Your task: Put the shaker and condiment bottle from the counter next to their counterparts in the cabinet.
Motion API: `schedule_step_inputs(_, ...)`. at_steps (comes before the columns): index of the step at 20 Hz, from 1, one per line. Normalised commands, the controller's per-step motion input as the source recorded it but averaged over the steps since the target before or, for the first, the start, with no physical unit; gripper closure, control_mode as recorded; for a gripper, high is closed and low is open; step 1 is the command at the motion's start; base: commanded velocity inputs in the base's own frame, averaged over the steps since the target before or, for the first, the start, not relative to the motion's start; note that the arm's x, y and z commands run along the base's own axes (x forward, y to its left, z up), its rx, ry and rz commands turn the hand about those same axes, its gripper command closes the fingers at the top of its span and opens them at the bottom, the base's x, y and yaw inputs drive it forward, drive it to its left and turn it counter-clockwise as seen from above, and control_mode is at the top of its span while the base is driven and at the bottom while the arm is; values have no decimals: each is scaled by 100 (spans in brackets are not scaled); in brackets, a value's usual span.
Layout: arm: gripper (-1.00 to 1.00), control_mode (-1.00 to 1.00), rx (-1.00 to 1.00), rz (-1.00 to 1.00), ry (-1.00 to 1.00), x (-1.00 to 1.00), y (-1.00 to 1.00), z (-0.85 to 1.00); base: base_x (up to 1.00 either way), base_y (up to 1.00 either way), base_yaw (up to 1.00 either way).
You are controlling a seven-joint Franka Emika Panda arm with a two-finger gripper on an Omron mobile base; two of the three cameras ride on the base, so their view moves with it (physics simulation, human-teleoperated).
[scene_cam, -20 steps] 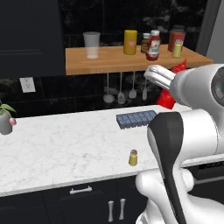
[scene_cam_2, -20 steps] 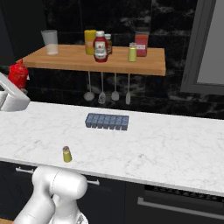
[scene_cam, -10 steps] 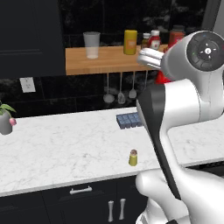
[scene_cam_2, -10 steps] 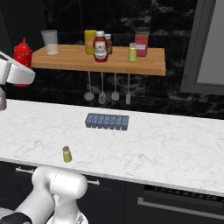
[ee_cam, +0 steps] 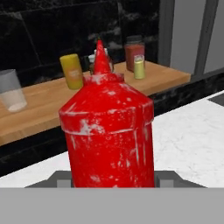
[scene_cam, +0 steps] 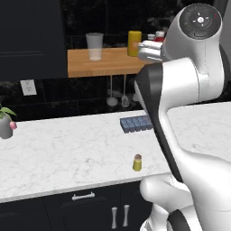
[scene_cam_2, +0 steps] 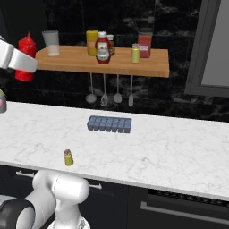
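I have the red condiment bottle point(ee_cam: 107, 131) pinched upright in the gripper point(ee_cam: 109, 181), carried in the air in front of the wooden cabinet shelf point(scene_cam_2: 107, 67), not yet set beside the ketchup bottle point(scene_cam_2: 103, 48). The small shaker point(scene_cam_2: 68, 158) sits untouched on the counter point(scene_cam_2: 147, 147). Both placements remain.

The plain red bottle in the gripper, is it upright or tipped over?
Upright. The red bottle is held with its tapered cap pointing straight up, in front of the wooden shelf.
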Motion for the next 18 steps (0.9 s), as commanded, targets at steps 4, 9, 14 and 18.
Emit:
schedule_step_inputs(4, 100, -100, -21, 6, -5, 32, 0, -23, 0, 0, 0)
schedule_step_inputs(9, 100, -100, -20, 9, -18, 58, -16, -29, 0, 0, 0)
schedule_step_inputs(14, 100, -100, -7, 6, -11, 40, -39, 0, 0, 0, 0)
schedule_step_inputs(18, 100, -100, -6, 4, -1, 33, -3, 12, 0, 0, 0)
